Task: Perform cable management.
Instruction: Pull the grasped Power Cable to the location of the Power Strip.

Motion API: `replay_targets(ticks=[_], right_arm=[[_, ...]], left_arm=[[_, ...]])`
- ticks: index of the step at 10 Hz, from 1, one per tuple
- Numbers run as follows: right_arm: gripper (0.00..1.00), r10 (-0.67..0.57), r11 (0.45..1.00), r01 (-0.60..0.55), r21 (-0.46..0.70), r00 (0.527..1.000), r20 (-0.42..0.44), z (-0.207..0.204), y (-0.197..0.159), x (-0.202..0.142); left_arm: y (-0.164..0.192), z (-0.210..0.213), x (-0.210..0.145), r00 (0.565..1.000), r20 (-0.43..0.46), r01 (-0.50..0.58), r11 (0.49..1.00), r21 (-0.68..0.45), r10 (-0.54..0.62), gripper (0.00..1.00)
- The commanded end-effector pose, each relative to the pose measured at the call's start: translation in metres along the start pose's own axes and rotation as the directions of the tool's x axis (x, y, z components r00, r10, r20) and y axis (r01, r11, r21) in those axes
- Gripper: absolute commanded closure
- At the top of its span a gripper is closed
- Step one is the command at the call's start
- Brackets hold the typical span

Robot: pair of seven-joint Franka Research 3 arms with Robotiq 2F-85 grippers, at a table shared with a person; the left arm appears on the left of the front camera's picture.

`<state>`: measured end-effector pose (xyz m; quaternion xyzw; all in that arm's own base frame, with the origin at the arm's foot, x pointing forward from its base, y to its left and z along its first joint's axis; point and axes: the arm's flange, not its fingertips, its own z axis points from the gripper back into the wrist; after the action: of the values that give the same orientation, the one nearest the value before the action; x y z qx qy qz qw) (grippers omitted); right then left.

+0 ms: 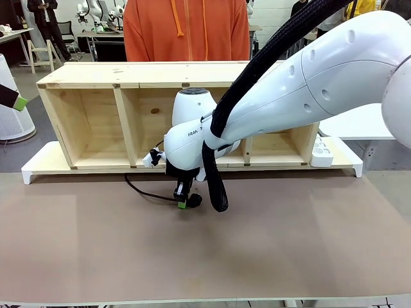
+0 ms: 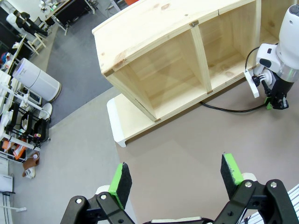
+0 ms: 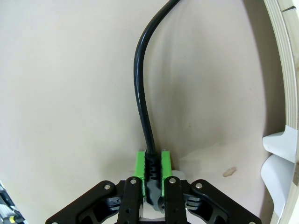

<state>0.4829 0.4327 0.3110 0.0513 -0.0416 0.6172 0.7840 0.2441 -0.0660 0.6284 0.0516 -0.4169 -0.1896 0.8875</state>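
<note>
On tabletop (image 1: 289, 244) beside shelf edge (image 1: 96, 167) | right tool (image 3: 153, 161) pinches cable (image 3: 139, 79) | left tool (image 2: 176, 173) spread

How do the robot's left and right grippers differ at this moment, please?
The left gripper has its jaws wide open and empty; the right gripper has its jaws shut on the cable. The left gripper hangs high, well clear of the table; the right gripper is down at its surface. Both are black with green pads.

Cable (image 3: 139, 74) on the table (image 1: 289, 244) before the shelf (image 1: 96, 109), one end between the right fingers (image 3: 139, 163)
</note>
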Motion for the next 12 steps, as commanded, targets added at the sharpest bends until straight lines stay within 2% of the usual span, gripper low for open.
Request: replay_targets(ticks=[1,6,7,12], right_arm=[[1.0,0.0,1.0,0.0,-0.001,1.0,-0.001,0.0,0.0,0.0],[1.0,0.0,1.0,0.0,-0.001,1.0,-0.001,0.0,0.0,0.0],[0.84,0.0,1.0,0.0,0.0,1.0,0.0,0.0,0.0,0.0],[0.84,-0.006,1.0,0.006,-0.003,1.0,0.007,0.039,0.05,-0.013]], left_arm=[[0.0,0.001,0.0,1.0,0.004,-0.001,1.0,0.004,0.001,0.0],[0.0,0.001,0.0,1.0,0.004,-0.001,1.0,0.004,0.001,0.0],[0.0,0.001,0.0,1.0,0.004,-0.001,1.0,0.004,0.001,0.0],[0.0,0.001,0.0,1.0,0.004,-0.001,1.0,0.004,0.001,0.0]])
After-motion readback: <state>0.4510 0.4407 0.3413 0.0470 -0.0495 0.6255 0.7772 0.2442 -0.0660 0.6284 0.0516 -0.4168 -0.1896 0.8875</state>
